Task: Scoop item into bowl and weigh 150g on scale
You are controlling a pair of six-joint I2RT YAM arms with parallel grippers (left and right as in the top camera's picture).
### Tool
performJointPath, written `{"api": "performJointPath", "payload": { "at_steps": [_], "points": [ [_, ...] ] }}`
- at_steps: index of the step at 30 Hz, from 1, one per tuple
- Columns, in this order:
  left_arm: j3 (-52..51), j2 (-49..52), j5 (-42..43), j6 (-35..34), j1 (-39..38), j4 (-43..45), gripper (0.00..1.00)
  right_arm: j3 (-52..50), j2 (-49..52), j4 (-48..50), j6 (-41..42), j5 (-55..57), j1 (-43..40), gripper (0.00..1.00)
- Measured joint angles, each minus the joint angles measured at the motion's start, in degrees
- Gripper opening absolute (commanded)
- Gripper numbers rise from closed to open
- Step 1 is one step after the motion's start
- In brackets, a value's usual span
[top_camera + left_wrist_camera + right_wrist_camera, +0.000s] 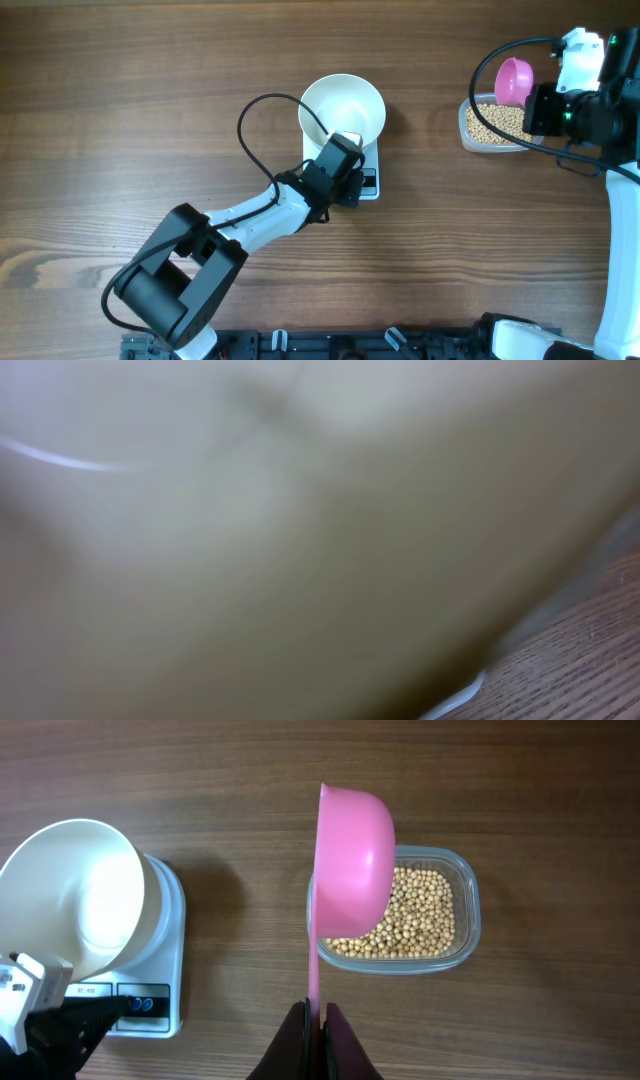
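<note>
The white bowl [343, 105] stands on the white scale [372, 160], its inside plain white. My left gripper [356, 186] is shut, with its dark tip at the scale's button panel [140, 1004]. In the left wrist view the blurred bowl wall [300, 540] fills nearly everything and hides the fingers. At the right, my right gripper [315, 1012] is shut on the thin handle of a pink scoop [352, 860]. The scoop hangs on edge over the tan beans [415, 910] in a clear container [490, 128].
A black cable [262, 110] loops from the left arm across the table, left of the bowl. The right arm [620, 230] runs down the right edge. Bare wooden table [150, 90] lies around the scale and the container.
</note>
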Motion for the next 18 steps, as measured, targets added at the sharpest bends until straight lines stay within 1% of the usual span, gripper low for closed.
{"api": "performJointPath", "payload": {
  "at_steps": [18],
  "points": [
    [0.33, 0.00, -0.74, 0.00, 0.00, -1.49, 0.04, 0.00, 0.00, -0.42, 0.00, -0.02, 0.00, 0.04]
  ]
}}
